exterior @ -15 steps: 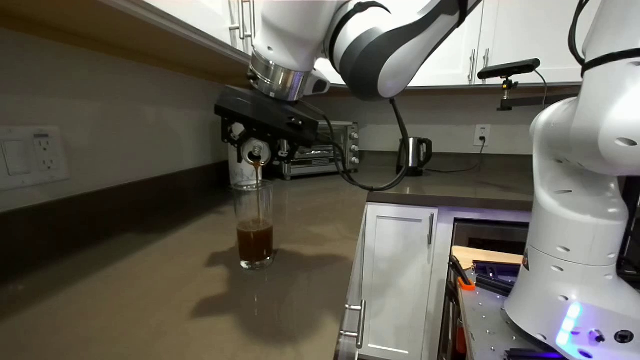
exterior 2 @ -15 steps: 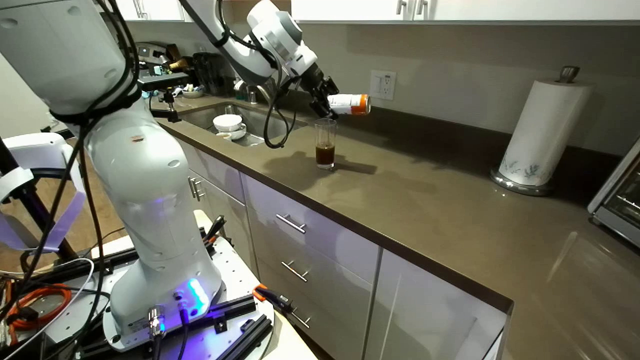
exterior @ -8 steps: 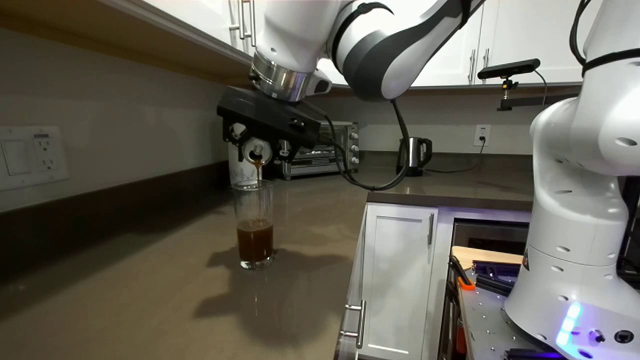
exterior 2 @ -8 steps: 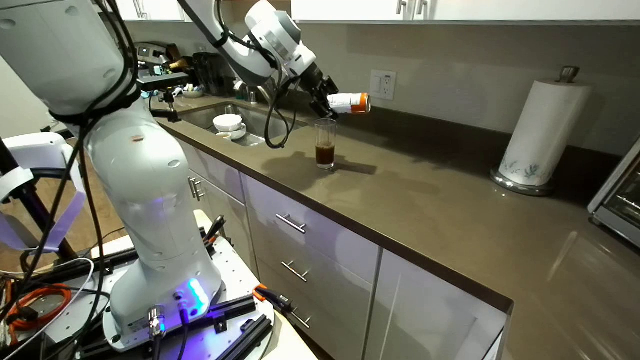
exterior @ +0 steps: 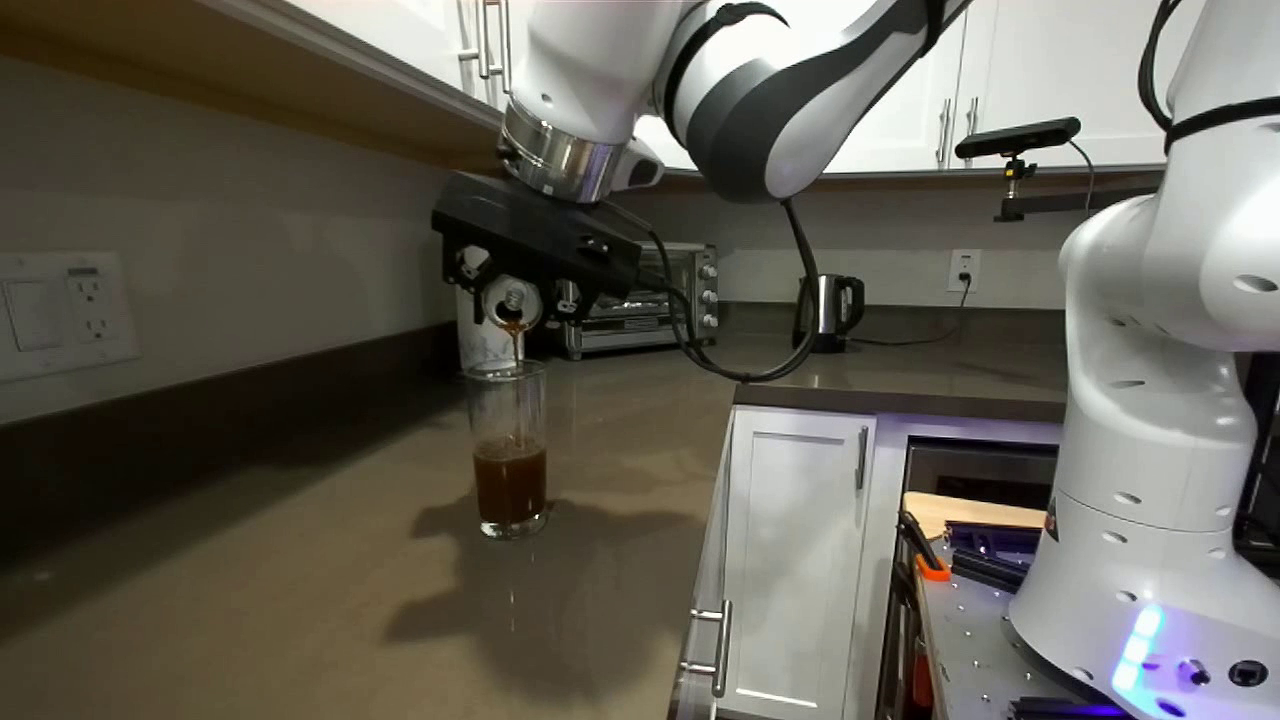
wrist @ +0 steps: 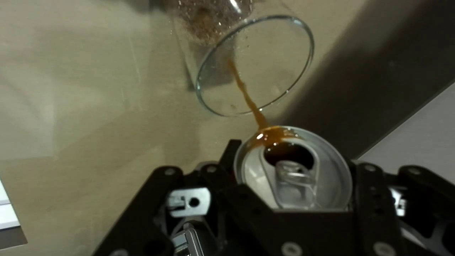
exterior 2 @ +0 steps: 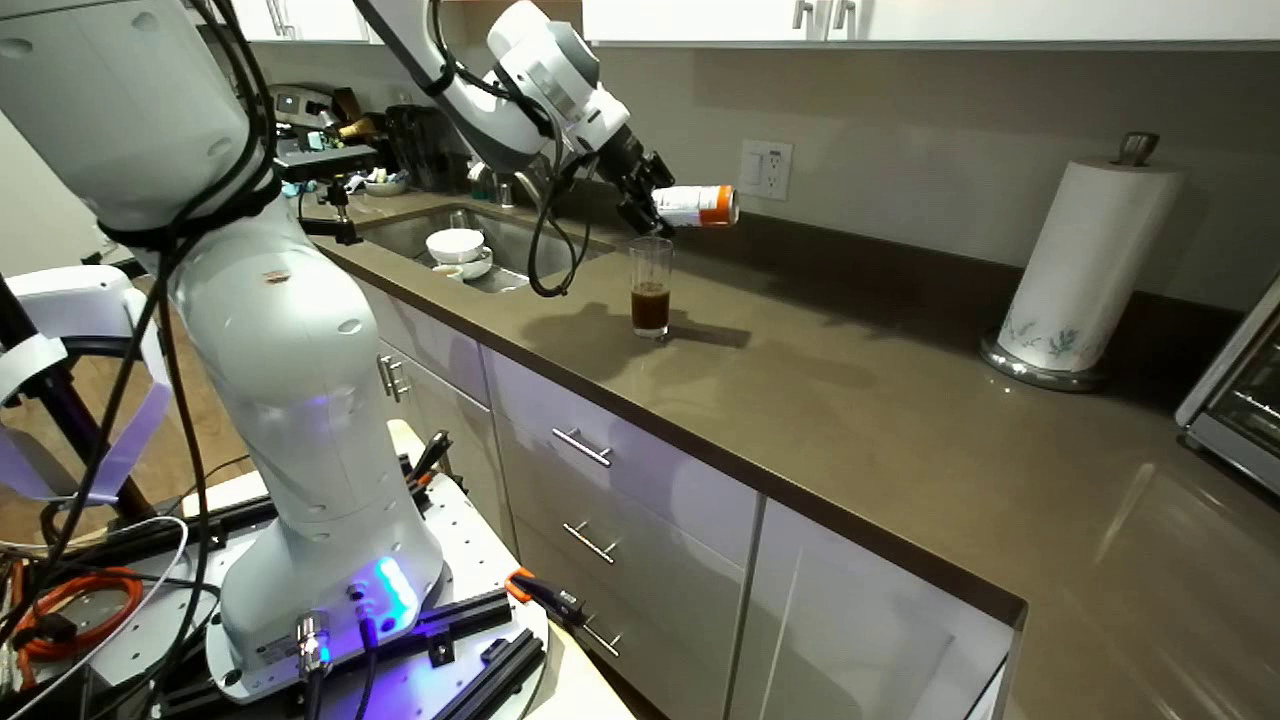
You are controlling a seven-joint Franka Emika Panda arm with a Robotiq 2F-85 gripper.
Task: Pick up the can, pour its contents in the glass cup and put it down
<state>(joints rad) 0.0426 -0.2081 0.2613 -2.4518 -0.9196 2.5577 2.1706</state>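
The bent arm (exterior: 760, 120) holds a can tilted, clamped in a grip.

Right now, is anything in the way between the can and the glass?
Nothing visible is in the way. The gripper holds the can tipped toward the glass cup, and only the brown stream crosses the gap, running into that cup.

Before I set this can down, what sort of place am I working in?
Most likely a kitchen: there's a sink with white dishes in it, plus a kettle and what looks like a toaster oven on the counter.
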